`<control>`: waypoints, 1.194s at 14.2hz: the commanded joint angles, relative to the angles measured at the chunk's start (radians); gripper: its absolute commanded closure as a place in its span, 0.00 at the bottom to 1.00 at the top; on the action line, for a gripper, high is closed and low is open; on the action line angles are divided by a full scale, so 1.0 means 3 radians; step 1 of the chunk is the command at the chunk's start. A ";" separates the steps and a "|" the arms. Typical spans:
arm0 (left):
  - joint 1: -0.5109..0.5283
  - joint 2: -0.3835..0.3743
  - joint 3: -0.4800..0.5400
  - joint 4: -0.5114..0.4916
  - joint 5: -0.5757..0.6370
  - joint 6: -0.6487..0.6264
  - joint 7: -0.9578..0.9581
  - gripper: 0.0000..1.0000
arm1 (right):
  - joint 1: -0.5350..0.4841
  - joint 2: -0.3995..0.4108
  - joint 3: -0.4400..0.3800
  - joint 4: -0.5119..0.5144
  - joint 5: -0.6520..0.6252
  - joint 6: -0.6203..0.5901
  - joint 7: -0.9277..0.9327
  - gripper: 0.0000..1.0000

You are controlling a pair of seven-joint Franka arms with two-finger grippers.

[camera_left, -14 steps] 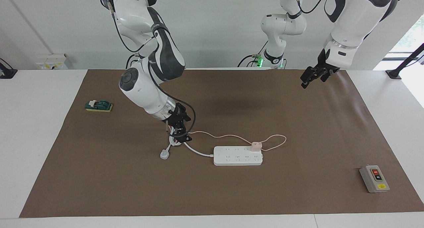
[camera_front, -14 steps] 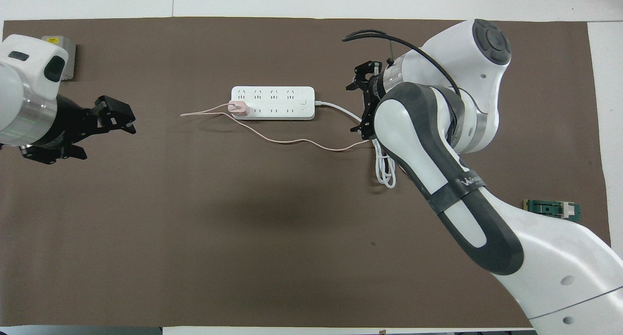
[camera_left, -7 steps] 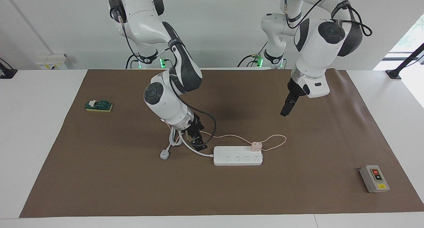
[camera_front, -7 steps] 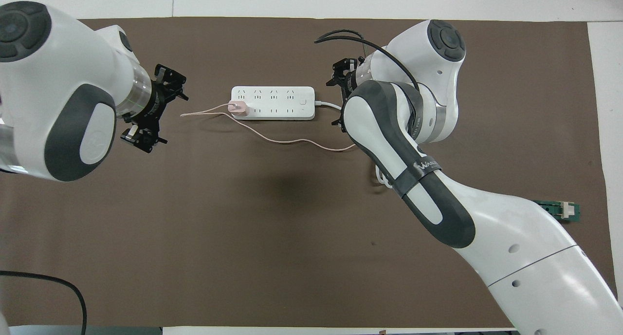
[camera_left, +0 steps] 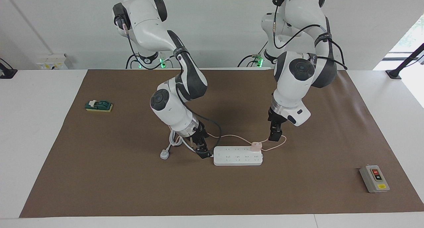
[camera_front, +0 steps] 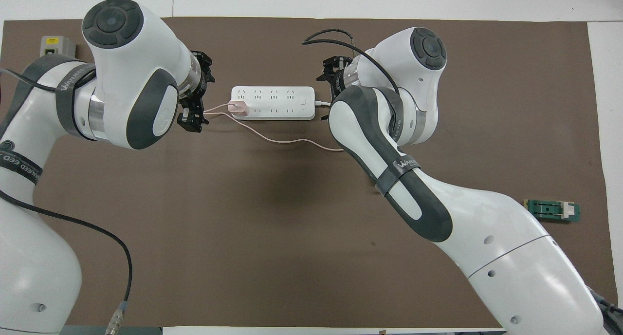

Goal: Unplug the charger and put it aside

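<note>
The charger (camera_left: pixel 256 146) was seen plugged into the power strip (camera_left: pixel 238 155) at its end toward the left arm, near the middle of the brown mat (camera_left: pixel 132 188), with its thin cable (camera_left: pixel 228 135) looped on the mat. The left gripper (camera_left: pixel 274 135) was held just beside the charger over the cable loop; it was fully open. The right gripper (camera_left: pixel 202 151) was lowered at the strip's other end by the white cord (camera_left: pixel 172 142), likewise fully open.

charger: small pale pink cube-shaped plug adapter (camera_left: pixel 256 146), thin pink cable (camera_front: pixel 287 141)
strip: long white multi-socket power strip (camera_left: pixel 238 155)
mat: plain brown table mat (camera_left: pixel 232 191)
switch box: grey, red and black buttons (camera_left: pixel 374 178)
</note>
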State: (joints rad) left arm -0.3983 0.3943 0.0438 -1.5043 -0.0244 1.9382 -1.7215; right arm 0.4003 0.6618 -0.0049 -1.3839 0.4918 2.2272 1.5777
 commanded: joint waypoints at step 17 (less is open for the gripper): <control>-0.0201 0.0490 0.0023 -0.0002 -0.0133 0.0524 -0.0607 0.00 | 0.0041 0.0662 0.0016 0.0717 0.0078 0.0108 0.0033 0.00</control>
State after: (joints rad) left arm -0.4329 0.5172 0.0374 -1.5058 -0.0535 2.0628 -1.8785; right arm 0.4113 0.8390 -0.0057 -1.2046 0.4922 2.2544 1.5777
